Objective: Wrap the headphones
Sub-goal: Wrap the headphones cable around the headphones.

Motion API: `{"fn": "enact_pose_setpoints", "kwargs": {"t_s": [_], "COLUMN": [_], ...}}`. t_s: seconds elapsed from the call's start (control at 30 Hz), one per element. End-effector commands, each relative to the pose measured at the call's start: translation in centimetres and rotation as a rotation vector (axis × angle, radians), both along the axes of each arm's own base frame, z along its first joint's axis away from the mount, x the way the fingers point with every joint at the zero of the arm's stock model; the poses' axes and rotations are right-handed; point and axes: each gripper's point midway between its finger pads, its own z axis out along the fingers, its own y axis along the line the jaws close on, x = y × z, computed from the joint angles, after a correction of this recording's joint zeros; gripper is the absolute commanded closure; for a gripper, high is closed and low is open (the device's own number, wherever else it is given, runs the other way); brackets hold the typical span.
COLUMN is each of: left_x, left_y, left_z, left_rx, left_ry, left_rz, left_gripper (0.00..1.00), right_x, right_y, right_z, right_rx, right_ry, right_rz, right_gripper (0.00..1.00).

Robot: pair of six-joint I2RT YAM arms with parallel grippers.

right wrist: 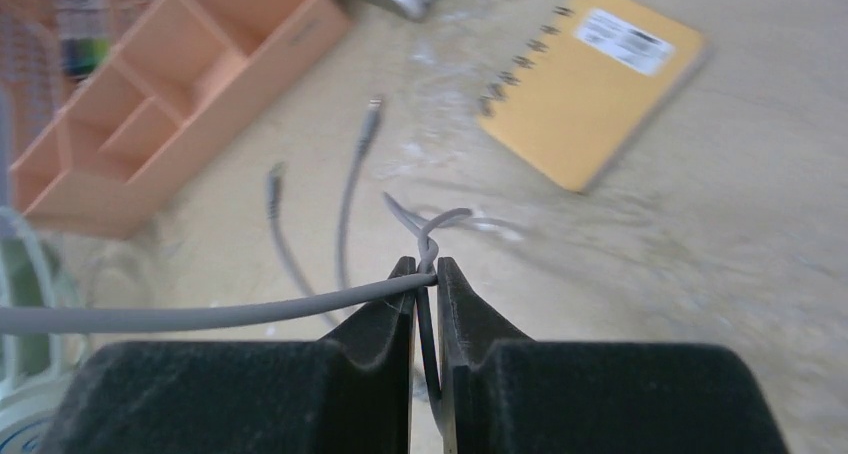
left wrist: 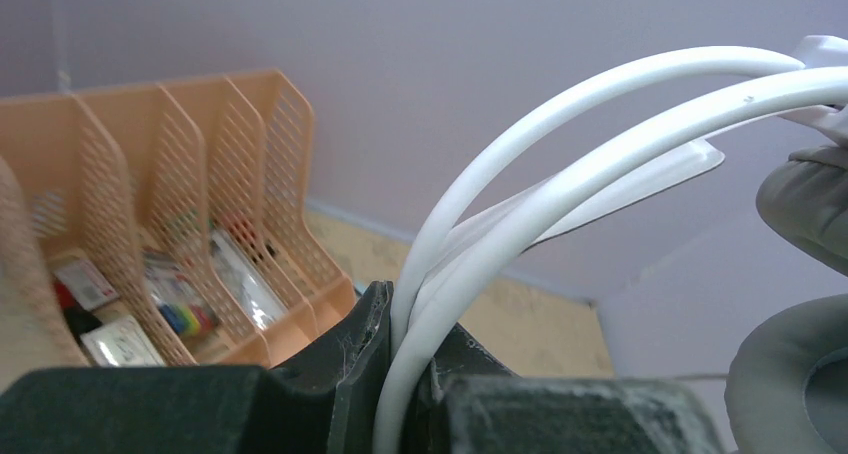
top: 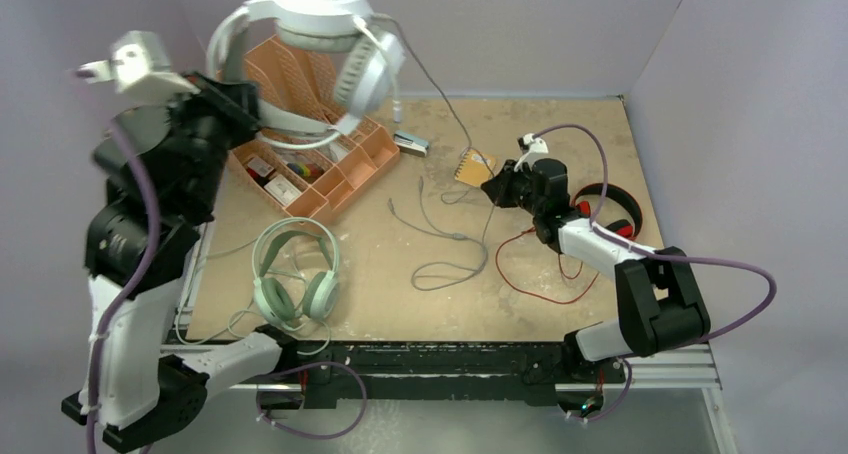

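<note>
- The white over-ear headset with grey ear pads (top: 320, 14) hung in the air above the back-left of the table, over the organizer. It could slip or swing, I judged, because only its thin double headband (left wrist: 560, 144) was held and the heavy cups hung free. In the top view its long axis ran about left to right, with the band to the left and the cups to the right.
- The orange plastic desk organizer (top: 330, 164) stood just under the headset. A lowered cup could catch on its dividers.
- The pale mint-green headset (top: 295, 274) lay flat near the front-left. The red and black headset (top: 610, 209) lay at the right, behind the right arm. The thin red cord (top: 540, 289) lay in a loop beside the grey one, so the two could tangle during winding.
- The long grey cord (top: 430, 74) ran from the raised headset down and to the right to the claw, then lay in slack loops on the wooden table (top: 380, 394). A hard pull could strain it where it joins the cup, or drag the yellow spiral notebook (right wrist: 590, 84) close beside it.
- The left gripper (left wrist: 405, 344) was clamped on the white headband.
- The right gripper (right wrist: 427, 274) pinched the grey cord at a small twisted loop. The bite was only at the fingertips (right wrist: 400, 294), so the cord could slide out.
</note>
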Motion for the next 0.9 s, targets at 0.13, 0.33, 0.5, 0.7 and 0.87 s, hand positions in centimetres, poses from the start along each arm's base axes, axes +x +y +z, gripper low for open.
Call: {"fn": "enact_pose_setpoints", "kwargs": {"t_s": [0.13, 0.33, 0.5, 0.7, 0.87], "left_x": [-8.7, -5.9, -1.0, 2.4, 4.0], "left_y": [12.1, 8.9, 2.9, -0.9, -2.4], "left_z": [8.3, 5.1, 0.4, -2.8, -4.4], "left_rx": [-0.135, -0.104, -0.124, -0.108, -0.062], "left_ry": [-0.254, -0.138, -0.010, 0.079, 0.133], "left_rz": [0.445, 0.337, 0.144, 0.043, 0.009], "left_gripper": [1.00, 1.00, 1.00, 1.00, 1.00], "right_x": [1.6, 1.6, 1.2, -0.5, -1.9], "right_y": [-10.3, -9.9, -7.2, -2.8, -2.8], "right_z": [-4.6, -4.5, -3.7, -2.1, -0.4], "right_rx": [-0.209, -0.243, -0.225, -0.192, -0.187], "right_ry": [0.246, 0.241, 0.196, 0.157, 0.111], "right_rz": [-0.402, -0.335, -0.138, 0.072, 0.081], "right_gripper": [1.00, 0.93, 0.80, 0.58, 0.39]}}
